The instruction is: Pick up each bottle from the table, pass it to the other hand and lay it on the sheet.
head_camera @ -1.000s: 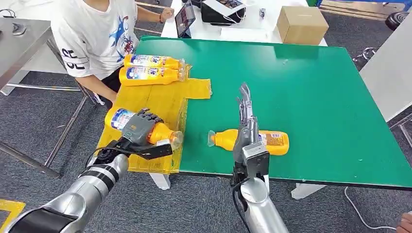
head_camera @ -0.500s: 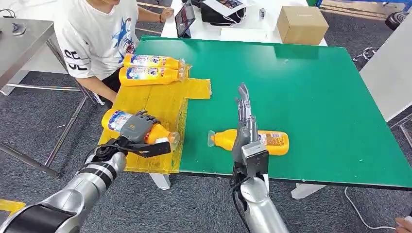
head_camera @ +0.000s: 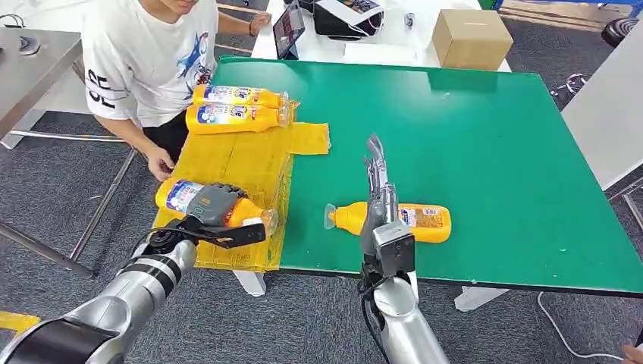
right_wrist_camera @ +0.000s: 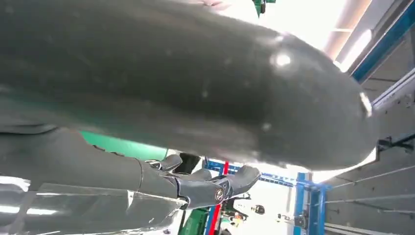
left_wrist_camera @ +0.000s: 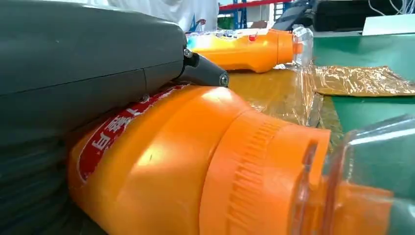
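We look down on a green rectangular table (head_camera: 470,136) with a crinkled yellow plastic sheet (head_camera: 243,163) spread along its left edge. Our left hand (head_camera: 214,206) grips a yellow plastic bottle with a blue and white label and a clear cap (head_camera: 180,194), fingers wrapped over its body. That bottle lies on its side at the sheet's near left corner, cap pointing toward the table's middle; whether it rests fully on the sheet, we cannot tell. In the left wrist view the bottle's orange shoulder (left_wrist_camera: 161,161) sits close against the grey palm.

Our right hand (head_camera: 377,182) is empty, its fingers straight, held close together and pointing toward the far edge. It hovers over a second yellow bottle (head_camera: 421,221) lying on its side on the green surface near the near edge, cap toward the sheet.

Two more yellow bottles (head_camera: 235,106) lie side by side, touching, at the sheet's far end. A person in a white printed T-shirt (head_camera: 148,53) crouches by the far left corner, one hand (head_camera: 161,163) just beside the sheet's left edge. A brown cardboard box (head_camera: 470,38) stands on a white table beyond.
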